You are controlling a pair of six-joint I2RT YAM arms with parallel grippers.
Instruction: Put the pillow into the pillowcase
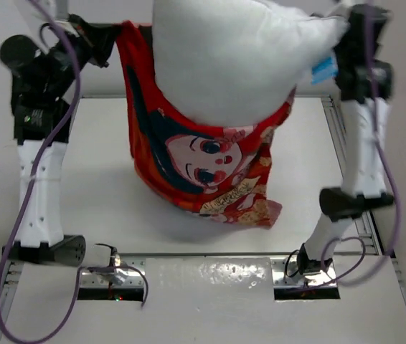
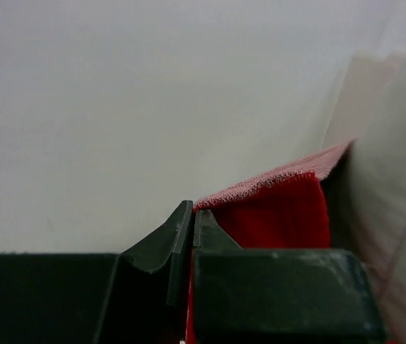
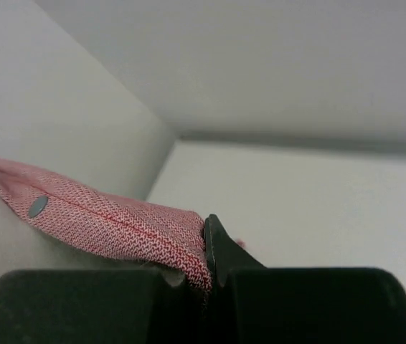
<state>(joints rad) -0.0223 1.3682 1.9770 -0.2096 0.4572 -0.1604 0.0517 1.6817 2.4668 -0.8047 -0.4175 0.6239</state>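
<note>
Two pinches on red cartoon pillowcase [image 1: 203, 165] rim, L claw [image 2: 191, 218], R claw [image 3: 207, 233], white pillow [image 1: 224, 57] partly in

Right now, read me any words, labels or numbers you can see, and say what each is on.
Nothing is legible.
Pale banner on the pillowcase, under the cartoon face: printed marks, too blurred to read.
Blue tag beside the pillow's right corner: too small to read.
</note>
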